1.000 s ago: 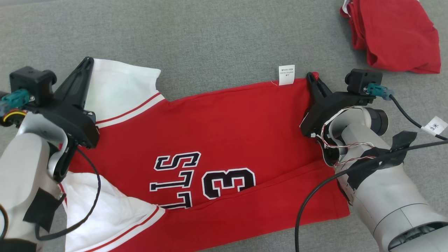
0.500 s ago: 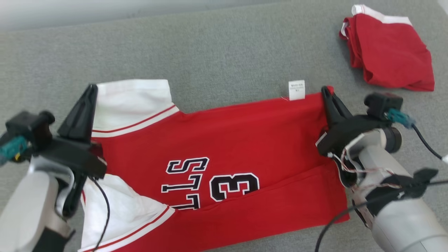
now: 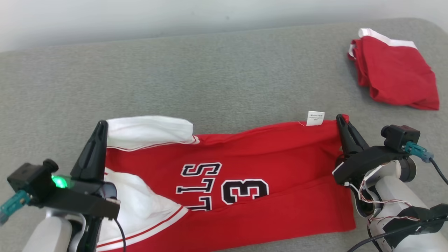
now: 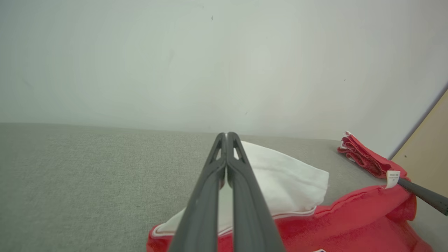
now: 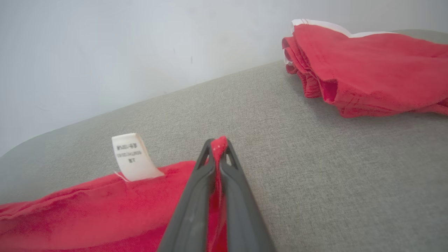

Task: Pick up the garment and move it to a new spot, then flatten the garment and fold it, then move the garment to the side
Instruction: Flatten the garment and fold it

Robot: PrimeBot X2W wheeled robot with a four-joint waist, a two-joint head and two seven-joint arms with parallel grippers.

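The garment [image 3: 266,157] is a red jersey with white sleeves and black-and-white lettering, spread across the grey surface [image 3: 210,77]. My left gripper [image 3: 101,126] is shut on the far white sleeve [image 3: 147,131], and white cloth shows between its closed fingers [image 4: 206,196]. My right gripper [image 3: 340,119] is shut on the far right corner of the red hem, beside a white tag [image 3: 315,118]. Red cloth pokes out at its tips [image 5: 217,141]. The held far edge sits raised off the surface.
A second red garment [image 3: 395,77], folded with a white trim, lies at the far right of the surface [image 5: 367,63]. A pale wall [image 3: 175,17] runs along the surface's back edge. Bare grey surface stretches beyond the jersey. A beige panel [image 4: 427,150] stands at the right.
The head view has tilted up, bringing the wall into sight. Both grippers, still shut, have lifted the jersey's far edge, so the red strip beyond the lettering looks narrower and the far sleeve bunches.
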